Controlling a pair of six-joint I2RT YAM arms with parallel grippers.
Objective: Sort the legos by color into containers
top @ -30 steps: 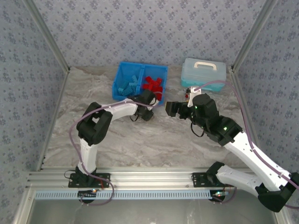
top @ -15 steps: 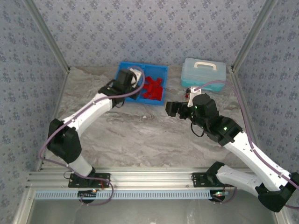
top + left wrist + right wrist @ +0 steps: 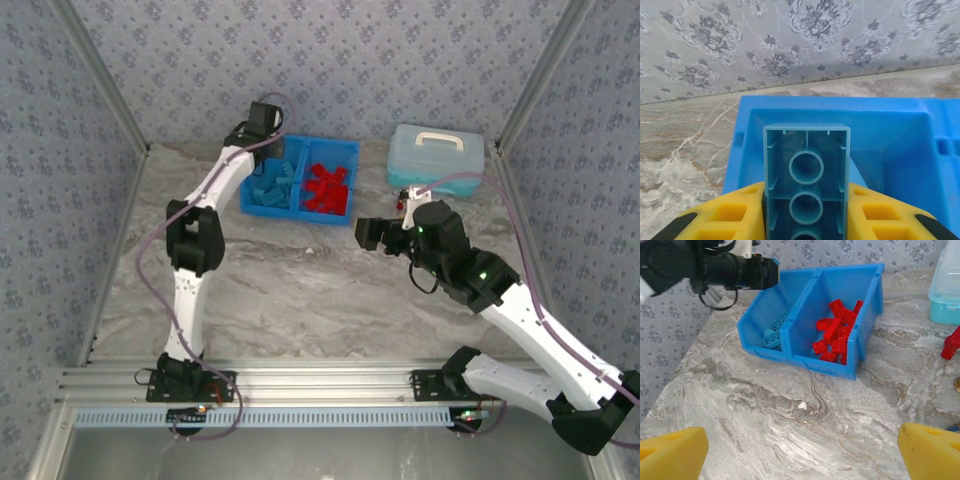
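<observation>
Grey marbled table point(image 3: 300, 300), patterned wallpaper walls point(image 3: 330, 60). Left gripper point(image 3: 806, 215) clamps light-blue lego point(image 3: 806, 165), lower end cut off, over bin point(image 3: 900, 145) at 12 o'clock. Right gripper point(image 3: 802, 450) spread wide.

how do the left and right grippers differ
The left gripper is shut on a light blue lego; the right gripper is open and empty. The left gripper is at the blue bin's far left corner; the right gripper hangs over the table. Both have yellow fingers.

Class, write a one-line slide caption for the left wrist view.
Left pincer grips a light blue lego, underside showing, blue bin just beyond.
</observation>
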